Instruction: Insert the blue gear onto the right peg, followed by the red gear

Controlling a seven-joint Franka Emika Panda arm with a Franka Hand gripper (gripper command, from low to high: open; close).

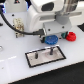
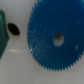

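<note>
The blue gear (image 1: 50,39) lies flat on the white table, just behind the grey plate (image 1: 46,55) with the black border. It fills most of the wrist view as a wide toothed disc (image 2: 54,37) with a centre hole. My gripper (image 1: 50,35) hangs right over it. Its fingers show on either side of the blue gear in the exterior view, and one green pad shows at the left edge of the wrist view. The red gear (image 1: 71,36) rests on the table toward the exterior view's right of the blue one. Two thin dark pins stand on the plate, the right peg (image 1: 50,50) being the nearer to the blue gear.
A green finger pad with a dark hole beside it shows at the edge of the wrist view. A black cable (image 1: 12,31) and a small fixture (image 1: 19,25) lie at the exterior view's left. The arm's white body (image 1: 42,15) looms over the back of the table.
</note>
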